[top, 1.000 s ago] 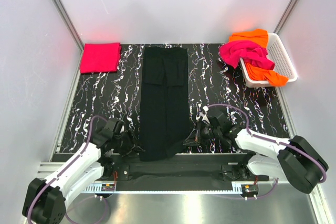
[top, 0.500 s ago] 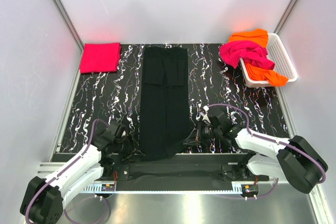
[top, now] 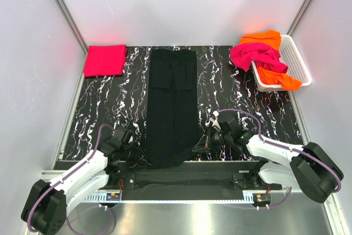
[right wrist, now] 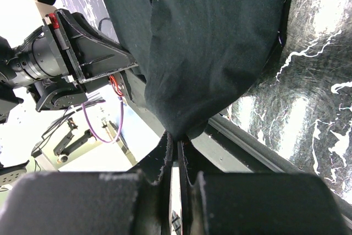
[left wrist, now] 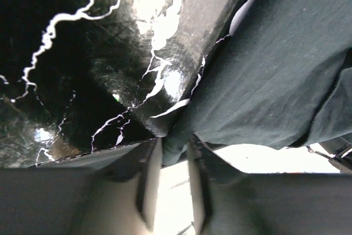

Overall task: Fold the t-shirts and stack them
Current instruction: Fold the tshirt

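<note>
Your right gripper [right wrist: 177, 138] is pinching the near right corner of the black t-shirt [top: 173, 103], its fingers drawn almost together with the cloth bunching into a point between the tips. Your left gripper [left wrist: 175, 146] is sitting at the shirt's near left corner with its fingers narrowly apart; the corner of the cloth is lying between the tips, but you cannot tell from the wrist view whether they are actually pressing on it. The black t-shirt itself is lying as one long, narrow, folded strip, running from its near end between your two grippers away toward the back wall, and that near end is hanging slightly over the front edge of the black marbled table [top: 110, 114]. Off the shirt's far left corner, a red-pink t-shirt [top: 104, 60] is lying folded into a neat rectangle, apart from the black cloth. Off the shirt's far right corner, and farther from it, a white lattice basket [top: 297, 61] is standing with a magenta t-shirt [top: 256, 56] draping over the rim nearest the black shirt and an orange t-shirt [top: 263, 38] spilling out just behind the magenta one.
</note>
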